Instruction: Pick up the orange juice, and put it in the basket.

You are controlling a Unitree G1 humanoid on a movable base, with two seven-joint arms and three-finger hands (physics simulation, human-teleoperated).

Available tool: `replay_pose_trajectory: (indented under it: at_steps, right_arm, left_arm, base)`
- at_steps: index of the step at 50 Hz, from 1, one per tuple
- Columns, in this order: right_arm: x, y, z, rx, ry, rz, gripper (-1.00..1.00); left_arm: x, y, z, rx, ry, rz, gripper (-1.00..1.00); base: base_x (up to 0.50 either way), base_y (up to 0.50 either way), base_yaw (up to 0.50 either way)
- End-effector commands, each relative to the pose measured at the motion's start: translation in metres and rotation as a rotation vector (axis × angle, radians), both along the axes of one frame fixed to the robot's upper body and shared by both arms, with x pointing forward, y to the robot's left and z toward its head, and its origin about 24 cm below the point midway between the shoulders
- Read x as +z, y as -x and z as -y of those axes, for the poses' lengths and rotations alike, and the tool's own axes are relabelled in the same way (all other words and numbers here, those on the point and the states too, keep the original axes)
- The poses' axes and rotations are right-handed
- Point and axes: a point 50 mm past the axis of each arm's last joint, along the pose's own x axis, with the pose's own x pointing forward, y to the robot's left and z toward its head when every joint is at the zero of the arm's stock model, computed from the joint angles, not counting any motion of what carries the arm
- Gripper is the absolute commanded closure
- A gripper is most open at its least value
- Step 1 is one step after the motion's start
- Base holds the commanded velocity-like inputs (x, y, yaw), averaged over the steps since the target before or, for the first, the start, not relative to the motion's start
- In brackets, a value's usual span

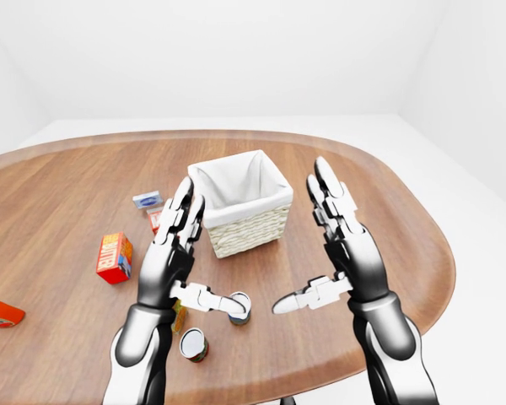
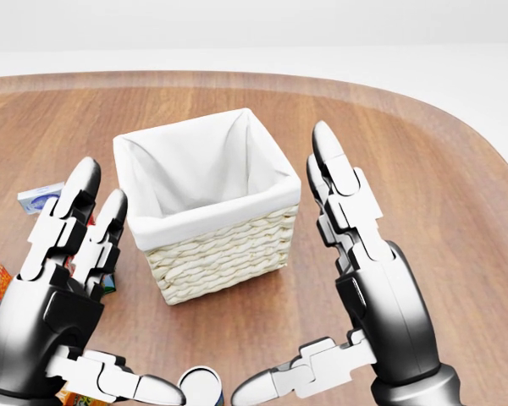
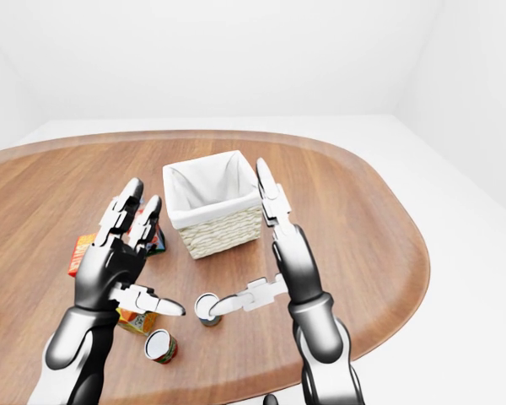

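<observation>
Two robot hands, metallic black and silver with three jointed fingers each, are raised over an oval wooden table (image 1: pixel 388 219) with a visible grain. The left hand (image 2: pixel 63 292) and the right hand (image 2: pixel 364 288) both have their fingers spread and straight, thumbs pointing inward, and neither grasps anything. Between and beyond them in the head view stands one square wicker basket (image 2: pixel 212 211) of pale woven strands with a white cloth lining. Two round cans stand near the bottom of the eye views: one can with a white top (image 3: pixel 207 308) sits between the two thumbs, and a second can with a red label (image 3: pixel 160 346) sits lower and to the left. One orange juice carton (image 3: pixel 137 321), orange and yellow, stands just under the left hand, mostly hidden by it. A red box (image 1: pixel 114 257) with pale lettering too small to read lies left of the left hand. A small blue and white packet (image 1: pixel 148 200) lies left of the basket. Behind the left fingers is a red carton (image 1: pixel 154 221), its writing not readable. One orange object (image 1: pixel 0 310) lies at the left edge of the left-eye view.
</observation>
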Motion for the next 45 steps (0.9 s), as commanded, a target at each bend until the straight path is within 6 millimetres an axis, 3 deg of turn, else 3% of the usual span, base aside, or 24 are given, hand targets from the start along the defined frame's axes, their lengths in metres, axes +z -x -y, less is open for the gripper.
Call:
replay_pose_trajectory:
  at_steps: [1,4,5,6,11,13,21,30,34,35,40,45]
  right_arm:
    - [-0.005,-0.002,-0.002,0.001,0.005,-0.021,-1.00]
    - [-0.006,-0.003,-0.003,0.002,0.006,-0.027,-1.00]
    - [-0.006,-0.003,-0.001,-0.010,-0.008,-0.027,-1.00]
    - [-0.006,-0.003,-0.001,-0.012,-0.008,-0.028,-1.00]
    - [-0.009,-0.004,0.000,-0.014,-0.011,-0.043,-1.00]
    - [-0.009,-0.004,-0.001,-0.013,-0.012,-0.046,-1.00]
    - [-0.008,-0.004,0.001,-0.022,-0.017,-0.042,-1.00]
    - [-0.003,-0.002,0.001,-0.021,-0.024,-0.018,-1.00]
    - [-0.008,-0.005,0.003,-0.029,-0.032,-0.041,-1.00]
    - [-0.009,-0.006,0.002,-0.025,-0.038,-0.048,-1.00]
    - [-0.006,-0.004,0.002,-0.024,-0.036,-0.032,-1.00]
    - [-0.009,-0.005,0.004,-0.031,-0.046,-0.049,-1.00]
  left_arm:
    - [0.010,-0.002,0.002,-0.072,-0.117,0.055,-1.00]
    - [0.029,-0.002,-0.003,-0.062,-0.153,0.147,-1.00]
    - [0.090,0.035,-0.026,-0.189,-0.687,0.405,-1.00]
    - [0.098,0.039,-0.030,-0.122,-0.698,0.449,-1.00]
    - [0.080,0.027,-0.043,0.062,-0.745,0.314,-1.00]
    - [0.072,0.026,-0.044,0.096,-0.838,0.347,-1.00]
    - [0.077,0.022,-0.053,0.159,-0.886,0.354,-1.00]
    - [0.047,0.014,-0.067,0.180,-0.912,0.162,-1.00]
    - [0.027,0.005,-0.077,0.180,-0.916,0.045,-1.00]
    - [0.011,-0.002,-0.083,0.169,-0.923,-0.042,-1.00]
    - [-0.020,-0.011,-0.097,0.164,-0.992,-0.220,-1.00]
    - [-0.036,-0.017,-0.116,0.178,-1.065,-0.349,-1.00]
  base:
    - [0.00,0.00,0.00]
    - [0.00,0.00,0.00]
    - [0.00,0.00,0.00]
    - [0.00,0.00,0.00]
    - [0.00,0.00,0.00]
    - [0.00,0.00,0.00]
    - [0.00,0.00,0.00]
    - [0.00,0.00,0.00]
    - [0.00,0.00,0.00]
    - [0.00,0.00,0.00]
    - [0.00,0.00,0.00]
    - [0.00,0.00,0.00]
